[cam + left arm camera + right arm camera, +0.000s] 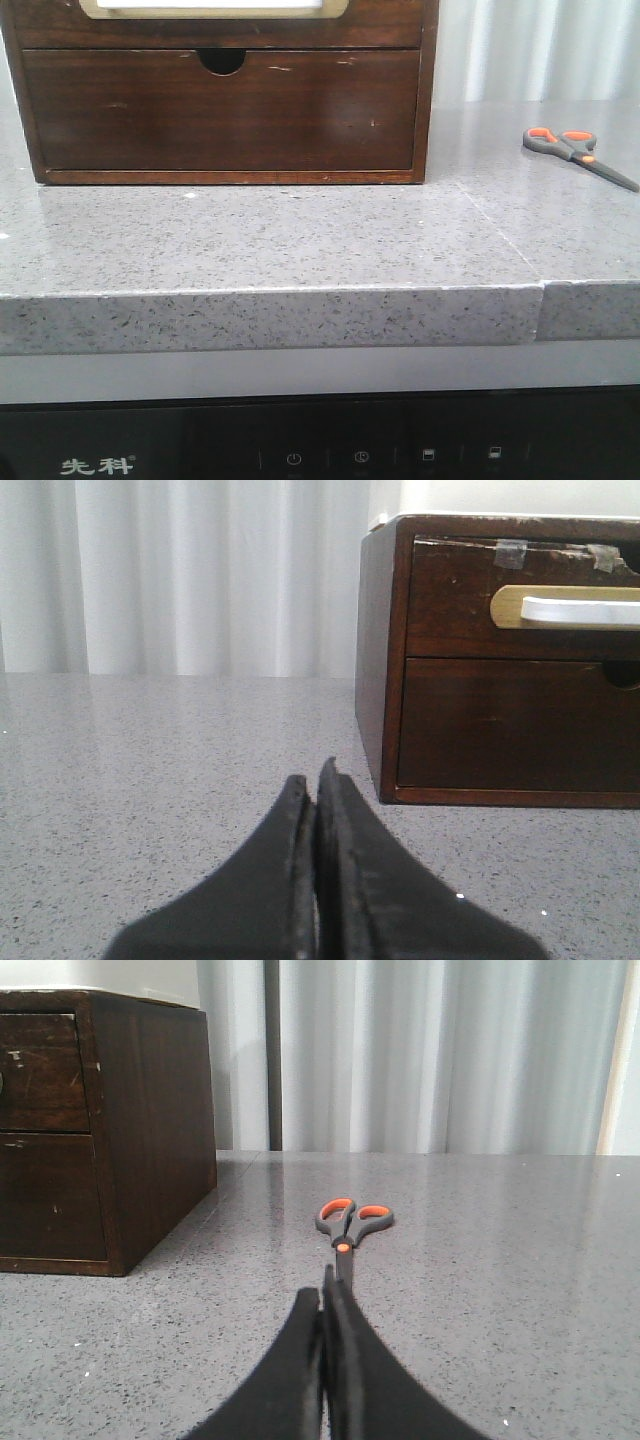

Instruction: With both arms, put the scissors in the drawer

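1. Front view: the drawer is fully shut at the worktop's back edge; the scissors lie near its right edge. Nothing is done yet.
2. Left wrist view: left gripper pressed together, empty.
3. Right wrist view: right gripper together, empty, just short of the scissors.

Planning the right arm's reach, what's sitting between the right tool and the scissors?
Nothing. In the right wrist view only bare grey countertop separates the shut right tool from the scissors, blades pointing toward it.
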Robot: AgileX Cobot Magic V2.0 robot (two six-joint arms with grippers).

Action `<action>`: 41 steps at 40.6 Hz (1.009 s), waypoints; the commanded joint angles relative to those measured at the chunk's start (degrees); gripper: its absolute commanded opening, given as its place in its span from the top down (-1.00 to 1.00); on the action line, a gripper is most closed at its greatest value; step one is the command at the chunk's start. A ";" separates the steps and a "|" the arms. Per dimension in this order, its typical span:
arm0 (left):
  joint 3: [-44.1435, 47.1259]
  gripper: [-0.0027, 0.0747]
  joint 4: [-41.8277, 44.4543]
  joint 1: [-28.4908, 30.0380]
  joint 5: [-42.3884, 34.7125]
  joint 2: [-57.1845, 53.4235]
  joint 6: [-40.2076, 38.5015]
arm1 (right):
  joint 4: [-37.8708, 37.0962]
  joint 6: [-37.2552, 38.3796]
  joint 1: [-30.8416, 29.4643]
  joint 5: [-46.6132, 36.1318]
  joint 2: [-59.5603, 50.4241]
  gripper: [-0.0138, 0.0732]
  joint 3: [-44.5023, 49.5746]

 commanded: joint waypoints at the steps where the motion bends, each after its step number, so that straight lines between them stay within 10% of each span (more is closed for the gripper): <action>1: 1.42 0.98 0.01 0.03 -4.61 -1.11 0.03 | -0.46 0.15 -0.44 -4.94 -0.93 0.83 0.08; 41: 1.42 0.98 0.01 0.03 -4.61 -1.11 0.03 | -1.27 0.15 -0.44 -0.66 -0.93 0.83 0.08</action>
